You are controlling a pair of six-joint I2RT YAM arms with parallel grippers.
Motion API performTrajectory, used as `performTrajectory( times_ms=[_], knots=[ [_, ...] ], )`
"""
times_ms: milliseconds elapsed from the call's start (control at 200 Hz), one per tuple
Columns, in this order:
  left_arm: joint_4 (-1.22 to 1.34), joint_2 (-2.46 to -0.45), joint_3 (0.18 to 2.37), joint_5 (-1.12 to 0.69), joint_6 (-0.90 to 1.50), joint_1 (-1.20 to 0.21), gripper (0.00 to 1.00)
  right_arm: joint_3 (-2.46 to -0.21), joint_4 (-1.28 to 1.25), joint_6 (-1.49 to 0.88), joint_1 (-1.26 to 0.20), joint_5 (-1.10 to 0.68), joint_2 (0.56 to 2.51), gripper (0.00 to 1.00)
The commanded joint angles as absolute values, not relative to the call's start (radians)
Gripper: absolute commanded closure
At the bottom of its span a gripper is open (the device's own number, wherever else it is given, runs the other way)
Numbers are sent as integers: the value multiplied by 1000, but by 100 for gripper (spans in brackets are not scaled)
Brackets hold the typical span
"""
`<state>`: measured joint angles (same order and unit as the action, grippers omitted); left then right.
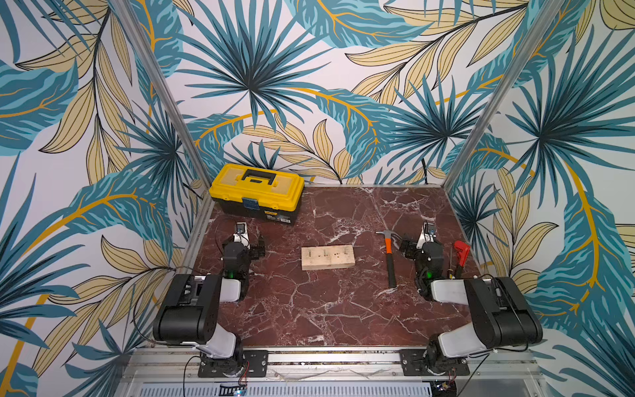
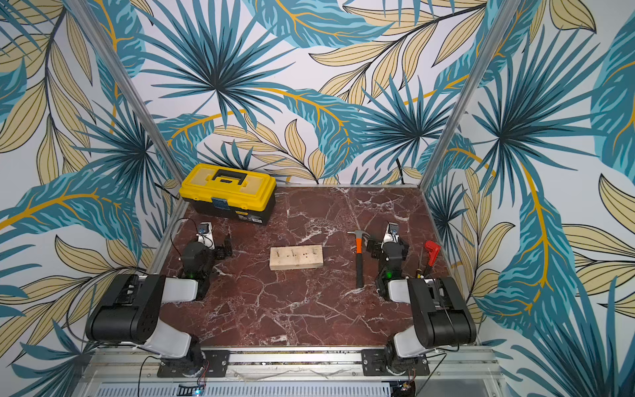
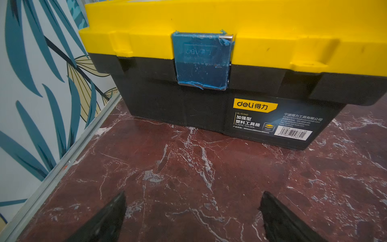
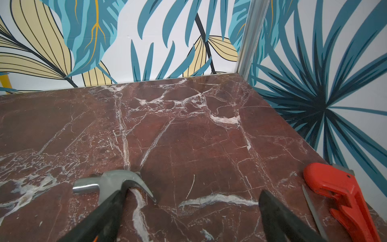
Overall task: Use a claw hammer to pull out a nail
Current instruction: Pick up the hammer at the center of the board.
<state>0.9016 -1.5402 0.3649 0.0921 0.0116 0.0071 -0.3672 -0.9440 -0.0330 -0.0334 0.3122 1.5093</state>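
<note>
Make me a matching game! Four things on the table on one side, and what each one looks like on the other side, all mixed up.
Things:
1. toolbox
2. claw hammer
3. wooden block
4. hand saw

Looks:
a. pale tan, lying in the middle
b. orange and black shaft
c. yellow lid, shut
d. red head, nearest the right-hand wall

Pairs: 1-c, 2-b, 3-a, 4-d

A robot lab's test cell, staged as a workshop corner. 3 walls (image 1: 309,68) of tropical-leaf wallpaper, joined by aluminium posts (image 1: 161,92), box in a red marble-look desk (image 1: 309,309). The left arm (image 1: 192,309) and right arm (image 1: 494,309) are bolted to a rail (image 1: 330,359) at 6 o'clock. A yellow toolbox (image 1: 256,190) sits at 11 o'clock and a claw hammer (image 1: 388,245) at 3 o'clock.
</note>
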Motion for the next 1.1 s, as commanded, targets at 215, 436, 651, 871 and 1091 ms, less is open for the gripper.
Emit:
performTrajectory(
  times_ms=[215,436,651,871,1091],
  knots=[
    [919,-1546,383,64,2,9,0,-367,-937,-25,-37,307,1510,1],
    [919,-1549,386,64,7,11,0,-367,-936,-25,-37,305,1509,0],
    [919,-1551,387,64,13,17,0,-365,-939,-27,-38,308,1509,0],
    [914,-1531,391,74,24,20,0,-356,-894,-68,-37,400,1443,0],
    [775,-1372,397,113,37,20,0,-359,-727,-88,-37,429,1233,0]
  ],
)
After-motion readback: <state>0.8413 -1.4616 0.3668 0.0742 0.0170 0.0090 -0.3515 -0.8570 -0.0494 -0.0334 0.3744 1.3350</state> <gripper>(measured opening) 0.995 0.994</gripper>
